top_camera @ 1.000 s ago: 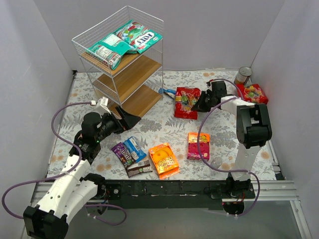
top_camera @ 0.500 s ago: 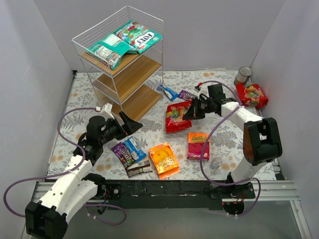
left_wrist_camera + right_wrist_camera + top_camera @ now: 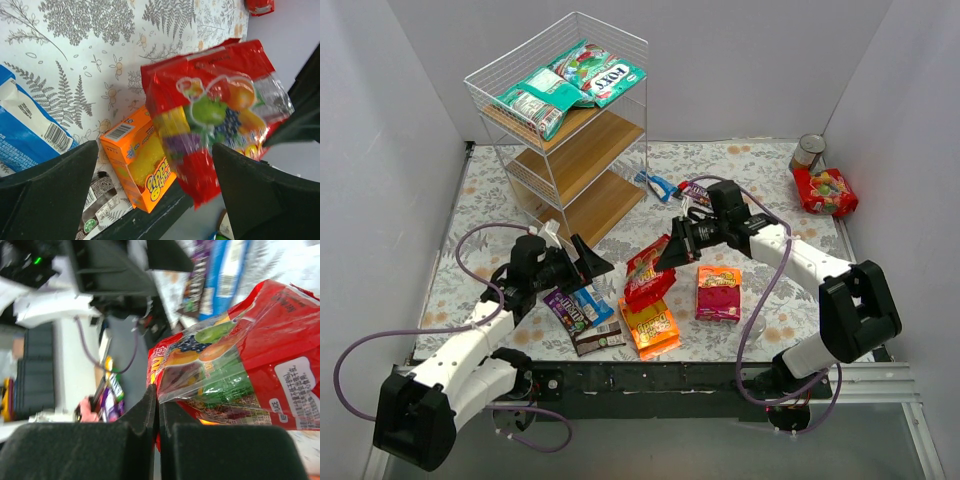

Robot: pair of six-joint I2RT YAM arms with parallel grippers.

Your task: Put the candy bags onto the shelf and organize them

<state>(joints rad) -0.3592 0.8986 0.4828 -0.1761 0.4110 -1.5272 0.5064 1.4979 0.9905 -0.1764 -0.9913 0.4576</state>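
White walls close in a counter [image 3: 500, 200] covered with a grey leaf-print cloth. The right jaws are pressed shut on the upper edge of a red bag [image 3: 648, 272] printed with fruit, and the bag hangs tilted under them, clear of the counter. Directly below these jaws and the bag lies an orange box [image 3: 652, 328], and just to the right of them lies a pink-orange pack [image 3: 718, 292].

The left jaws are spread wide and hold nothing. In the left wrist view the red bag appears in front of the gap between the two dark fingers [image 3: 45, 195] without touching them. Under the left jaws, flat on the cloth, are a small purple pack [image 3: 563, 308] and a blue pack [image 3: 590, 302] side by side, with a brown pack [image 3: 598, 338] a little nearer to the arm bases.

Beyond the left jaws, at the far side of the counter, stands the shelf [image 3: 620, 135]. Its top tier carries several teal-green bags [image 3: 570, 80]. Its two lower boards show no bags. Far behind the right jaws, in the corner, a second red bag [image 3: 825, 190] lies just beside a tin can [image 3: 808, 152].
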